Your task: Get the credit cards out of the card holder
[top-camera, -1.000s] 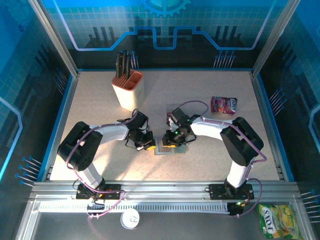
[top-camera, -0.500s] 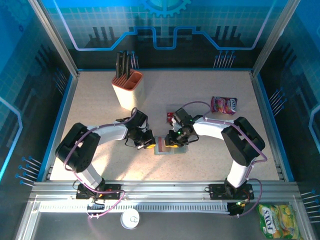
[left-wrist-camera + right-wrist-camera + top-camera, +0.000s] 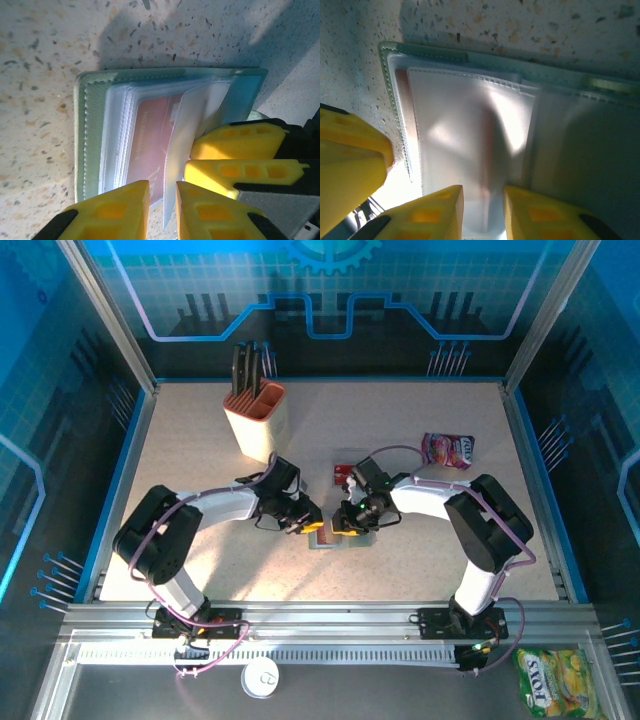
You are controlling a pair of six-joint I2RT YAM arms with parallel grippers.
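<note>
- Grey-green soft card holder [image 3: 90, 125]: open on desk [image 3: 45, 50], just 6 o'clock of centre; red plastic card [image 3: 150, 135] sleeved inside.
- Left pincer [image 3: 162, 187]: slightly open astride clear sleeve [image 3: 185, 130]; right pincer [image 3: 482, 192]: grip unclear.
- Risk: pinching sleeve film alone likely drags holder.

1. The left arm [image 3: 215, 505] rises from its base at the near edge, elbow out to the left, forearm running right toward the middle of the surface.
2. The left gripper [image 3: 162, 190] points down, its jaws a narrow gap apart.
3. The right arm [image 3: 425, 495] mirrors it, forearm running left.
4. The right gripper [image 3: 482, 192] sits just beside the left one, jaws part open astride a clear sleeve of the card holder [image 3: 90, 125].
</note>
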